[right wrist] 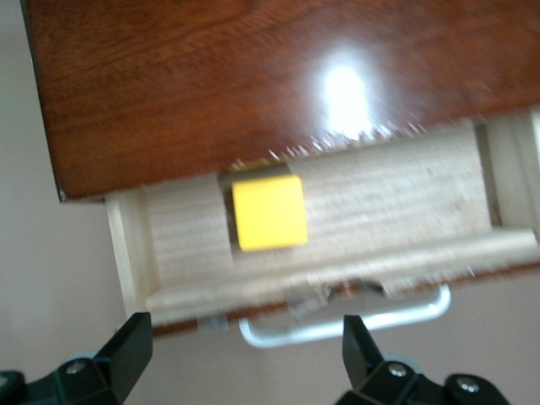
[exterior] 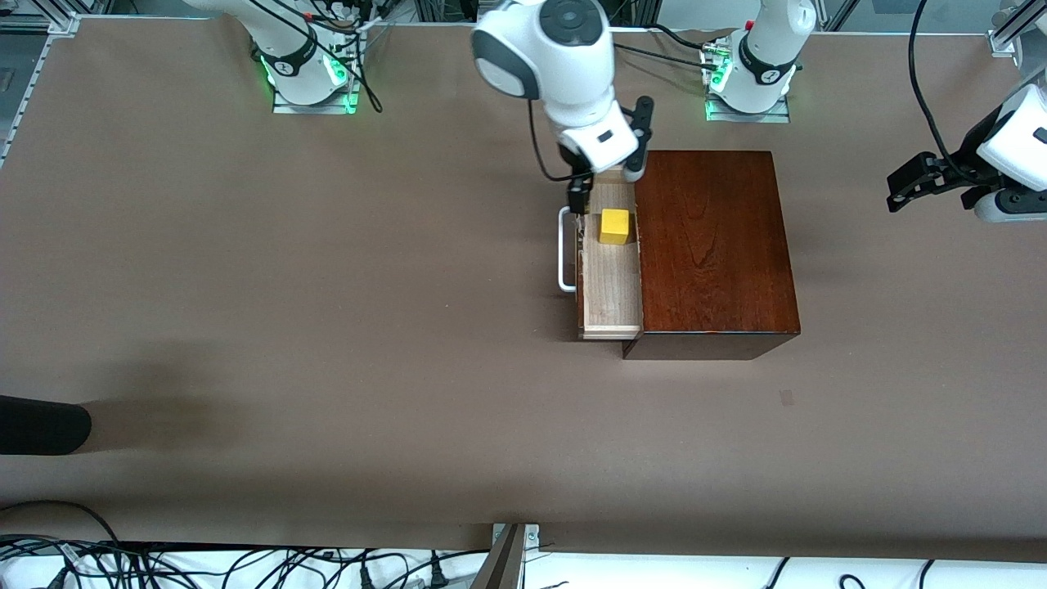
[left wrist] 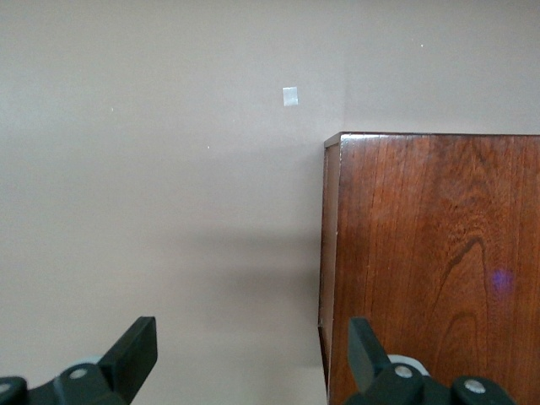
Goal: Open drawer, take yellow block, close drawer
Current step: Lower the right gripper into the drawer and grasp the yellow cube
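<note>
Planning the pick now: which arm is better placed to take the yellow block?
Right. The right gripper hangs open over the open drawer, beside the yellow block. The left gripper waits off by the table's edge.

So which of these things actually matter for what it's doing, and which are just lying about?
Part of the job:
- drawer, pulled open
- yellow block, lying in it
- right tool, open over the drawer

Just there:
- left tool, open, waiting at the table's edge
- small tape mark on the table

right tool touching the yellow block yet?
Apart. In the right wrist view the open right tool has both fingers clear of the yellow block, which sits alone on the drawer floor.
</note>
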Tool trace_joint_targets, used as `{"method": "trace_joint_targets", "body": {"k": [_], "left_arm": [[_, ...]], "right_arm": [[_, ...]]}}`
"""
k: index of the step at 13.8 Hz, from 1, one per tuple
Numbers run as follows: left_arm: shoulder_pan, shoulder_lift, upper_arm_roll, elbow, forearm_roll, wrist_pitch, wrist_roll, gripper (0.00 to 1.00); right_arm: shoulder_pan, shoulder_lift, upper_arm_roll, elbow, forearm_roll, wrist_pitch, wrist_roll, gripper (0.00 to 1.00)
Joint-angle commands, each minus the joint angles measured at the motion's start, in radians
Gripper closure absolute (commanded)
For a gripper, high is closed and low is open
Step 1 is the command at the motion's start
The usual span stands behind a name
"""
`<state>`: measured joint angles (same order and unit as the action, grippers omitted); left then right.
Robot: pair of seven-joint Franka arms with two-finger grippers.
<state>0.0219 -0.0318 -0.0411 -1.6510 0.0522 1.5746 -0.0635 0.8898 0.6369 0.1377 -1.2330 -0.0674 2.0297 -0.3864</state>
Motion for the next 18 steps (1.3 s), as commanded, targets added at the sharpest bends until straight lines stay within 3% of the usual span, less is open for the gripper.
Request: {"method": "trace_joint_targets", "body": {"k": [1, 4, 16, 17, 18], "left_arm": [[0.004, -0.010, 0.006, 0.010, -0.012, -0.024, 0.025, 0.00], [0.003, -0.010, 0.003, 0.011, -0.009, -0.022, 0.025, 0.00], [-0.002, -0.010, -0.006, 0.019, -0.009, -0.024, 0.025, 0.00], [-0.003, -0.010, -0.006, 0.019, -0.009, -0.024, 0.025, 0.00], [-0.006, -0.010, -0.006, 0.019, -0.009, -0.024, 0.024, 0.00]], "right_arm": [[0.030, 0.090, -0.003, 0.104, -0.096, 0.027, -0.032, 0.00], [0.038, 0.164, -0.006, 0.171, -0.106, 0.040, -0.035, 0.00], [0.049, 0.253, -0.007, 0.173, -0.114, 0.112, -0.031, 0.00], [0.049, 0.253, -0.007, 0.173, -0.114, 0.115, -0.032, 0.04], [0.049, 0.251, -0.009, 0.173, -0.115, 0.115, -0.034, 0.19]]}}
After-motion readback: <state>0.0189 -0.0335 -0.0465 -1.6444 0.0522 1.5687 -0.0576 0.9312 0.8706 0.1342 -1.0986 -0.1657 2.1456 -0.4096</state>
